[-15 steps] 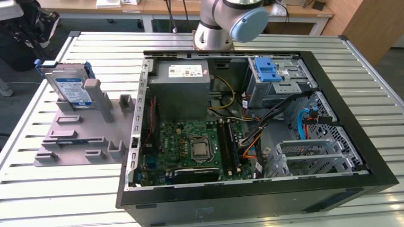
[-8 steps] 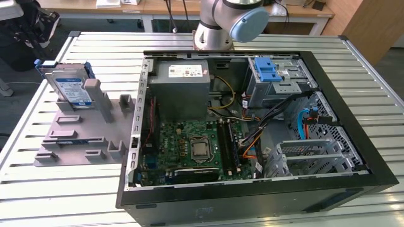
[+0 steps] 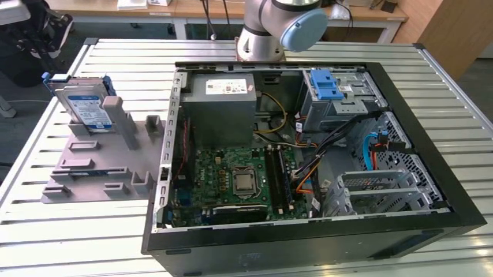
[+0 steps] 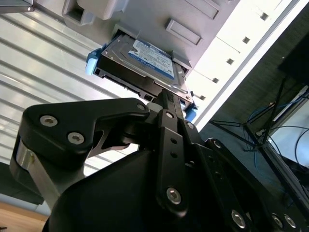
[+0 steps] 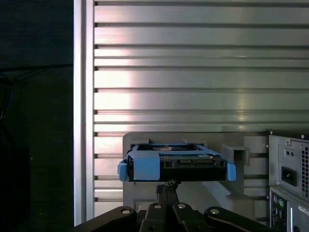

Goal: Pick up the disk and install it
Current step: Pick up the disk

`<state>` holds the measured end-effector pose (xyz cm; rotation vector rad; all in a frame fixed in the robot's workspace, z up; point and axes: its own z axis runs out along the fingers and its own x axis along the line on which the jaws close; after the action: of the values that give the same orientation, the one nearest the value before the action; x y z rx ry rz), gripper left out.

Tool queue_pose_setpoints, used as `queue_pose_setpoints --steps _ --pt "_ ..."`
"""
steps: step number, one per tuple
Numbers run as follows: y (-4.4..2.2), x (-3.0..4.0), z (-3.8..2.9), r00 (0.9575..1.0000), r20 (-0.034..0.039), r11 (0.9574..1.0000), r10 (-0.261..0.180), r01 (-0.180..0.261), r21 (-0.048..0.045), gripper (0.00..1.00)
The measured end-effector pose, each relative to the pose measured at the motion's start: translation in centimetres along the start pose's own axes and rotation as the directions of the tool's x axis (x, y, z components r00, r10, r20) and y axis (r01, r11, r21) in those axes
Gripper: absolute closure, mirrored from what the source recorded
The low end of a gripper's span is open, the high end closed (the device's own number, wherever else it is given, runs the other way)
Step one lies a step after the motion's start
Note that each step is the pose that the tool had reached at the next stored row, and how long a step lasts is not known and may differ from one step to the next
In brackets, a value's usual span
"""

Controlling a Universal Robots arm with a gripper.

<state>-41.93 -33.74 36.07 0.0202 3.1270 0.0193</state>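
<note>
Claw (image 5: 167,185) pressed together near disk (image 5: 193,163), silver, blue-white label, blue side rails, standing in grey holder (image 3: 89,173)

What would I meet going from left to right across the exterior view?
Disk standing upright in the grey holder → power supply box inside the open computer → blue bracket on top of the drive cage.
</note>
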Motion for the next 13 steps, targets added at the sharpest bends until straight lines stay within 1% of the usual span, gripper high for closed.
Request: queue_pose_setpoints --steps 5,13 --pt "0.0 0.0 0.0 0.9992 -0.0005 0.9992 -0.041 0.041 -0.0006 0.89" --pt "0.0 0.0 0.0 0.9958 -0.0011 0.9958 -0.091 0.091 -0.0014 0.89"
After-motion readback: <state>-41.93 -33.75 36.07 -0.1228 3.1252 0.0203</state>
